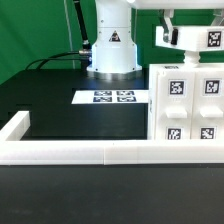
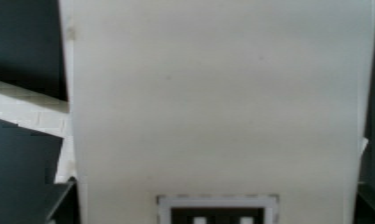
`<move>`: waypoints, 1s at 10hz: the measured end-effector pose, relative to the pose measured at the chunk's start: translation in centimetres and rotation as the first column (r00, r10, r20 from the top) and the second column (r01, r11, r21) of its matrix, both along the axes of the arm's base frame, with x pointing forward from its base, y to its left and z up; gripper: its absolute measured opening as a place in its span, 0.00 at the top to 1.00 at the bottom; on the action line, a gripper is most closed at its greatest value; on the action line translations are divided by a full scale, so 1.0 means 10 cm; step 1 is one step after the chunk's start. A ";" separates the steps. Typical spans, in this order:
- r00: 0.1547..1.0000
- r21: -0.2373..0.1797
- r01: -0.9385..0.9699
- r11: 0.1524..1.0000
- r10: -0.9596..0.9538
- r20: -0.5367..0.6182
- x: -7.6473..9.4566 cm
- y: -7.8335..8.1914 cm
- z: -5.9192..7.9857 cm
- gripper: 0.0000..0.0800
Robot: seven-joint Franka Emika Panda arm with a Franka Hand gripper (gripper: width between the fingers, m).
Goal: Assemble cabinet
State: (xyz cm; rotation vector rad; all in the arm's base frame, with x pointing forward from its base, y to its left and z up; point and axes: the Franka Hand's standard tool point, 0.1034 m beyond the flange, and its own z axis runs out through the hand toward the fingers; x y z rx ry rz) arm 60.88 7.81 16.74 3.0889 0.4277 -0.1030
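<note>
The white cabinet body (image 1: 186,108) stands at the exterior view's right, its front showing several black-and-white tags. My gripper (image 1: 172,40) hangs just above its top edge, shut on a white panel (image 1: 196,38) that bears a tag. In the wrist view this panel (image 2: 210,100) fills nearly the whole picture, with its tag (image 2: 216,212) at one edge. My fingertips are hidden in the wrist view. I cannot tell whether the panel touches the cabinet body.
The marker board (image 1: 112,97) lies flat on the black table in front of the robot base (image 1: 111,55). A low white rail frame (image 1: 70,152) borders the table's front and left. Cables (image 1: 60,55) lie behind on the left.
</note>
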 end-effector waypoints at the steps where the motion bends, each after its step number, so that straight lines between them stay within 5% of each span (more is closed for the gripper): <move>1: 1.000 0.000 -0.003 1.000 0.003 0.002 0.00 0.02 -0.01 0.32; 10: 1.000 0.001 -0.012 1.000 0.012 0.016 0.04 0.04 -0.12 0.32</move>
